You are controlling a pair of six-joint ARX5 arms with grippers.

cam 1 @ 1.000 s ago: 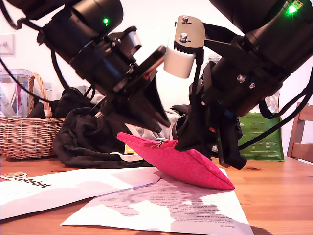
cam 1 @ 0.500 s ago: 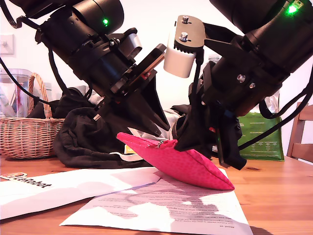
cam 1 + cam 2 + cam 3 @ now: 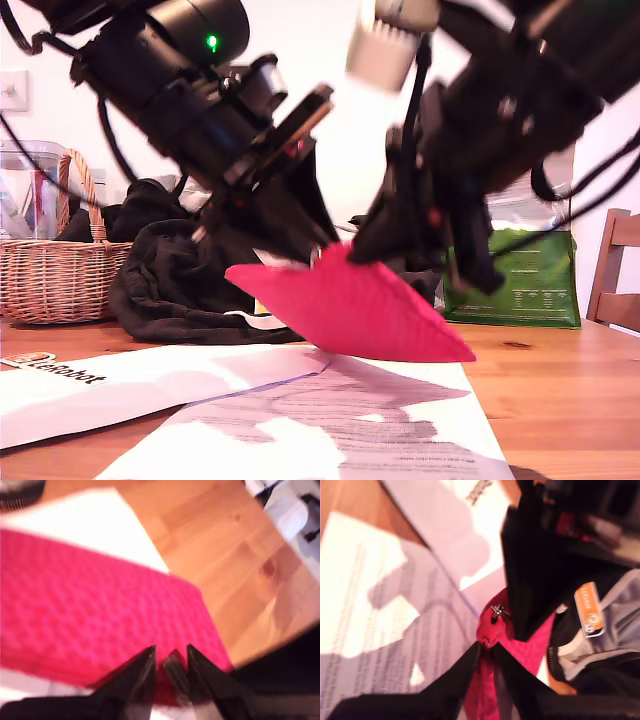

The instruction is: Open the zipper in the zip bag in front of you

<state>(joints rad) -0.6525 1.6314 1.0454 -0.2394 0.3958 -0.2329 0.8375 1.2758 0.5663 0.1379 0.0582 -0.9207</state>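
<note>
- Below both grippers in the exterior view, the zip bag (image 3: 350, 310) is hanging tilted. Its long axis is sloping from the raised end at the exterior view's left down to the corner just above the table (image 3: 570, 400) at the exterior view's right. The first gripper (image 3: 322, 245) is slanting down from the exterior view's left and the second gripper (image 3: 368, 248) from its right. Both sets of tips are sitting at the bag's top ridge, just beside each other.
- Ahead of the first gripper in the first wrist view, the bag's broad dotted face is spreading away from the tips, with its long axis running crosswise to the jaws. The jaws are standing narrow and part open at the bag's near edge. What exactly is sitting between them is too blurred to tell.
- At the second gripper's tips in the second wrist view, the jaws are pinching narrow on a fold of the bag's end. The zipper (image 3: 497, 612) is showing its small silver pull just beyond those tips, touching or almost touching the first gripper's dark finger. The papers (image 3: 380, 605) are lying farther off beneath.
- Judging from this, the first gripper is sitting nearer the pull. The opening stroke is likely needing to run along the bag's long axis, away from the second gripper's anchoring pinch.
</note>
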